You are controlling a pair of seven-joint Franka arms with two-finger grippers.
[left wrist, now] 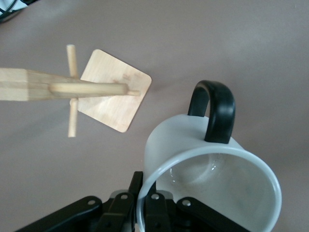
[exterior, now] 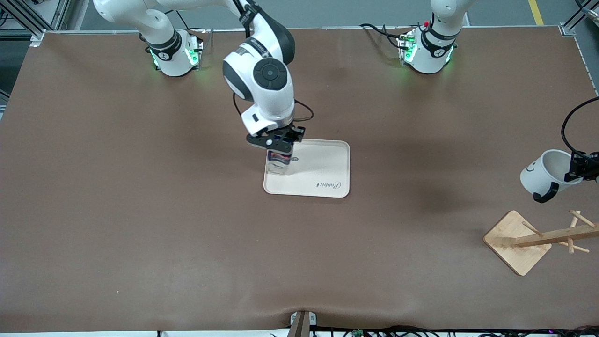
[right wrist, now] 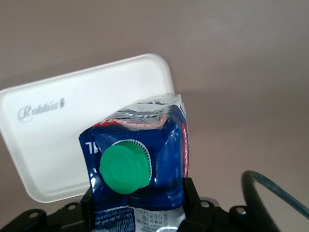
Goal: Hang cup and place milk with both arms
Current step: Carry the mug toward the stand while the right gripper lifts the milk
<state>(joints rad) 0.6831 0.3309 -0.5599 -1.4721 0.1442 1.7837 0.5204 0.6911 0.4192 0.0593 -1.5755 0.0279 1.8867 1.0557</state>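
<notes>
We see the right arm's black two-finger gripper (exterior: 279,144) pinching the small milk carton (exterior: 278,161), dark blue on top with a round green cap, by its upper sides; the carton stands on the cream rectangular tray (exterior: 323,168) at the table's middle, at the tray's edge toward the right arm's end. The left arm's black gripper (exterior: 580,169), fingers pressed together on the rim, holds the small white mug with black loop handle (exterior: 545,175) tilted in the air above the brown table (exterior: 140,210), over a spot near the wooden peg rack (exterior: 538,238) on its square base.
</notes>
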